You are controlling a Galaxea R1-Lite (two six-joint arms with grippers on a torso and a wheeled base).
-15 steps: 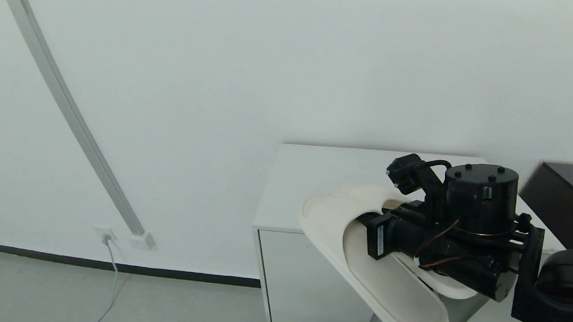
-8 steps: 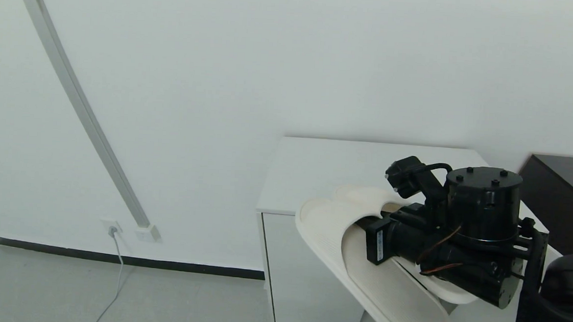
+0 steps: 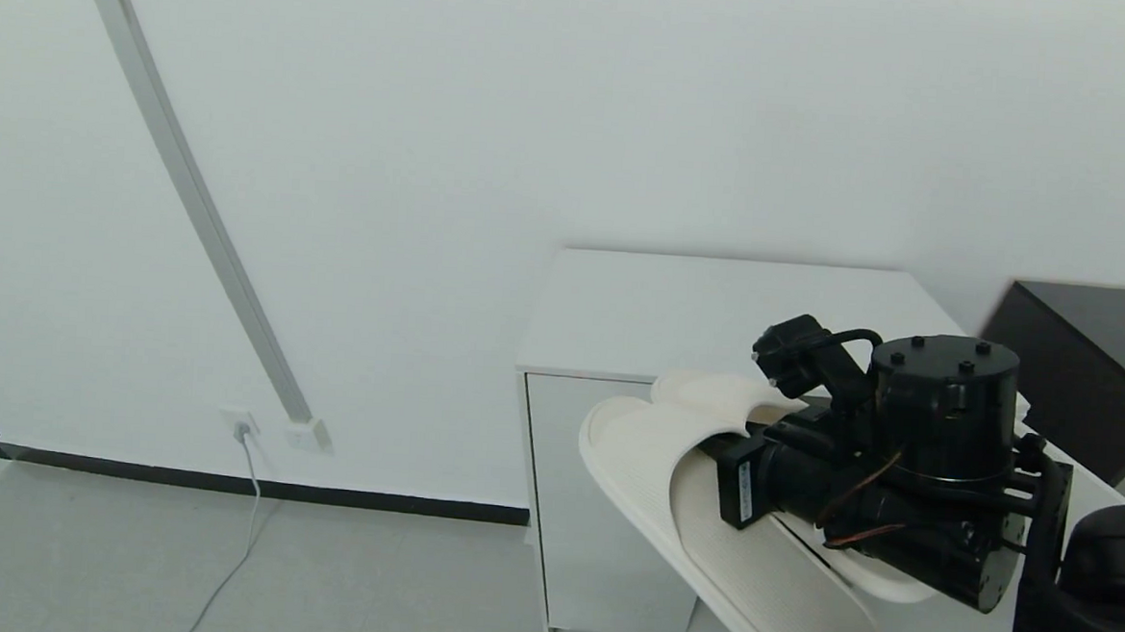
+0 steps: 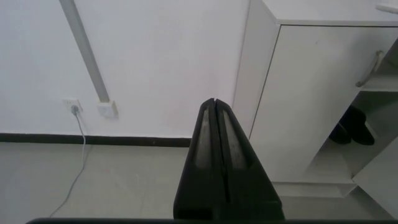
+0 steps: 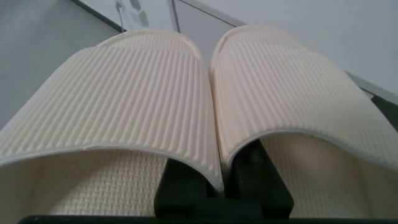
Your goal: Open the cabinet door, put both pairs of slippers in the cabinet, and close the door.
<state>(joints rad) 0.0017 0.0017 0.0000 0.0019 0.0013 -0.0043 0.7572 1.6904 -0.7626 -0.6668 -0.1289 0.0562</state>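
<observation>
Because the right claw is clenched on only the two inner strap edges of the cream slippers, either one could slide free if you swing the arm sharply. Their soles slant down in front of the cabinet (toes up, heels low). A heel could therefore catch the cabinet's edge or a shelf as you feed them in, and that could lever the pair out of the grip. A dark pair sits on a shelf inside the open bay, beside a panel with a handle; crowding it could knock it out. Left claw: pressed shut, nothing in it. Setting: grey floor, white wall with a slanting grey strip, a socket and its cable.
</observation>
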